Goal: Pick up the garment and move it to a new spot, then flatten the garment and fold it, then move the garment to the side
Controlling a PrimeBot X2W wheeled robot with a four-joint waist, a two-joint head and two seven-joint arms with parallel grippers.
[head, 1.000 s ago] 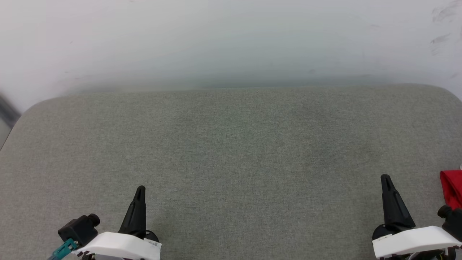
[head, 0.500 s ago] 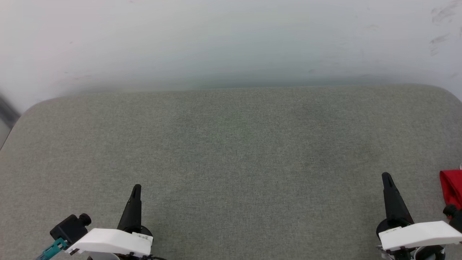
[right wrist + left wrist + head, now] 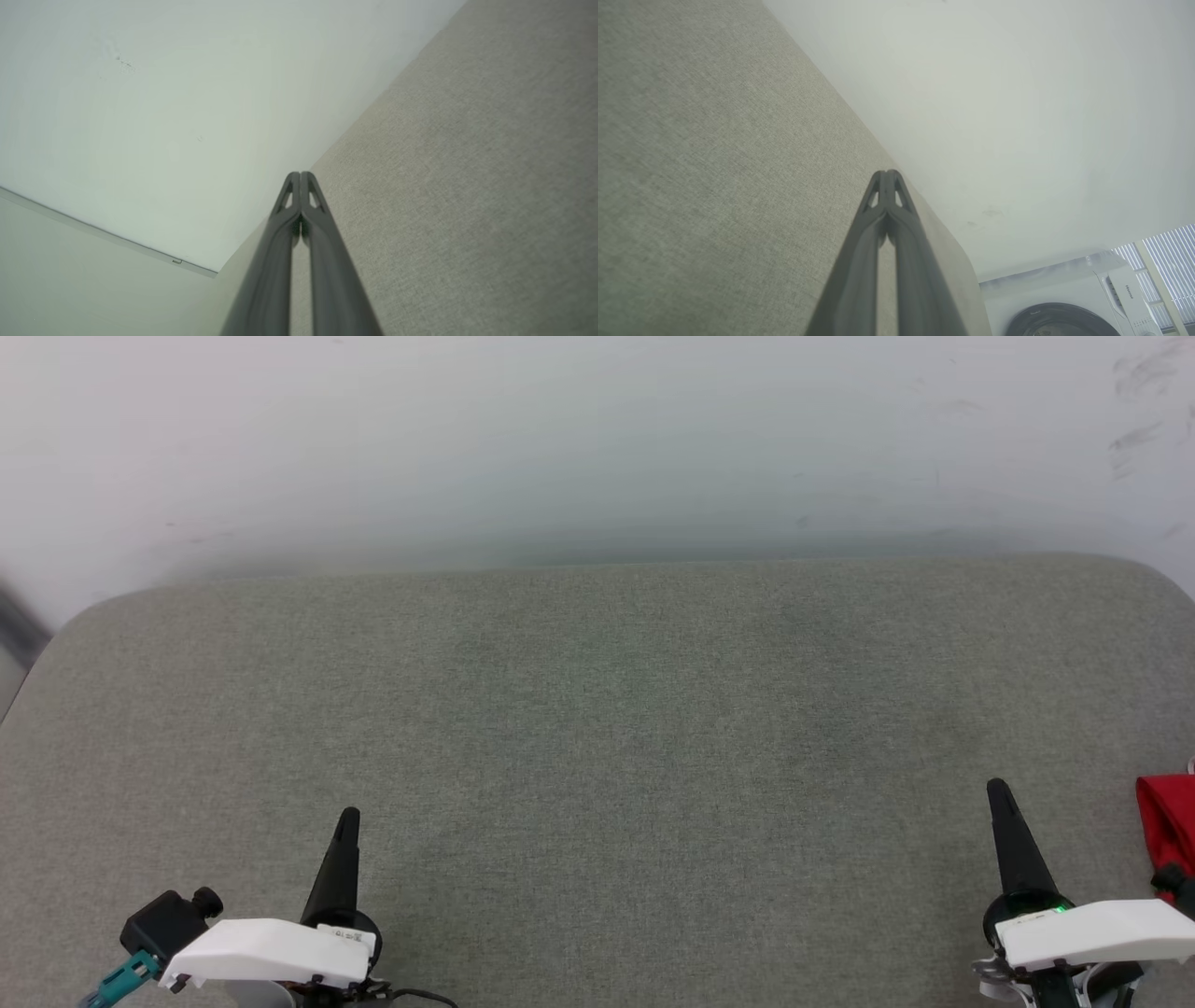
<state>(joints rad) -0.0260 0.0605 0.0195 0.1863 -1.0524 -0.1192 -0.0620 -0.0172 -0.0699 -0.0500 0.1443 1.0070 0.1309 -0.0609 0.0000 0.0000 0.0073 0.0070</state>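
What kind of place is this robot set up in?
Likely a laundry room or home-style test space. A front-loading washing machine stands by a slatted window, a grey fabric-covered surface meets a plain white wall, and a red garment lies at its right edge.

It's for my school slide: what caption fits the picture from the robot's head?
Shut left claw and shut right claw over a grey cushion; a red shirt peeks in at the right edge.

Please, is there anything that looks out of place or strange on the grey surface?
Only the red garment: it lies far to the right on the grey surface, beside the shut right hand, cut off by the head view's edge. Nothing looks damaged.
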